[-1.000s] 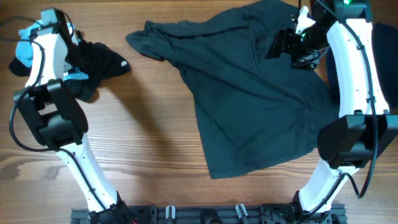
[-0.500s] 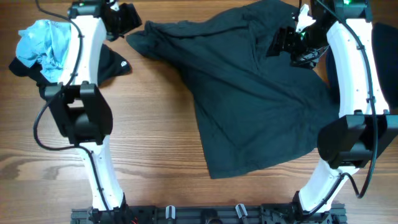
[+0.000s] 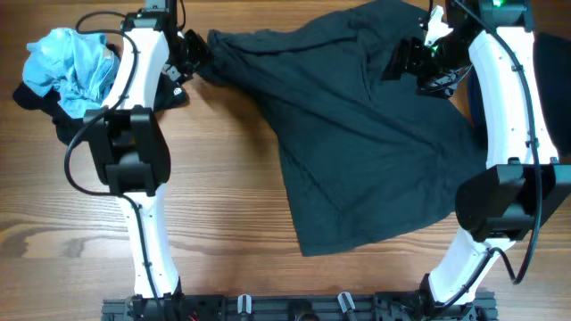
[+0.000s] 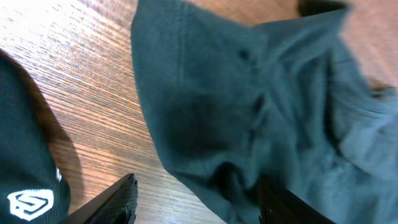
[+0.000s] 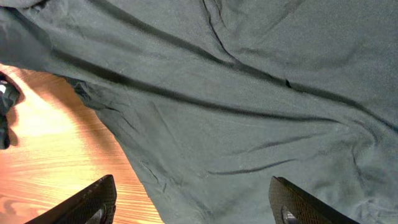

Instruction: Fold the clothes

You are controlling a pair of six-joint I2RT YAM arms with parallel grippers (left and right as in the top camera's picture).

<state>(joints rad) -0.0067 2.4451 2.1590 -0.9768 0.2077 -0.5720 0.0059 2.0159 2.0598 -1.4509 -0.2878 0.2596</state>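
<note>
A large dark T-shirt (image 3: 366, 152) lies spread and wrinkled over the middle and right of the table. My left gripper (image 3: 194, 55) is down at its far-left sleeve (image 4: 205, 112). In the left wrist view the left gripper (image 4: 196, 205) is open, one finger over bare wood and the other over the fabric, with the sleeve's edge between them. My right gripper (image 3: 399, 62) hovers open over the shirt's upper right part. Seen from its wrist, the right gripper (image 5: 193, 205) has mostly wrinkled cloth (image 5: 261, 124) below it. A light blue garment (image 3: 67, 58) lies crumpled at the far left.
A black garment with a small white logo (image 3: 169, 92) lies under and beside the blue one, close to my left arm; it also shows in the left wrist view (image 4: 25, 186). Bare wooden tabletop (image 3: 223, 196) stretches across the left front. A dark item (image 3: 558, 53) sits at the right edge.
My left arm swung from the pile at the far left across to the dark shirt's left sleeve, uncovering the blue garment, and its jaws narrowed somewhat. The right arm stayed still.
</note>
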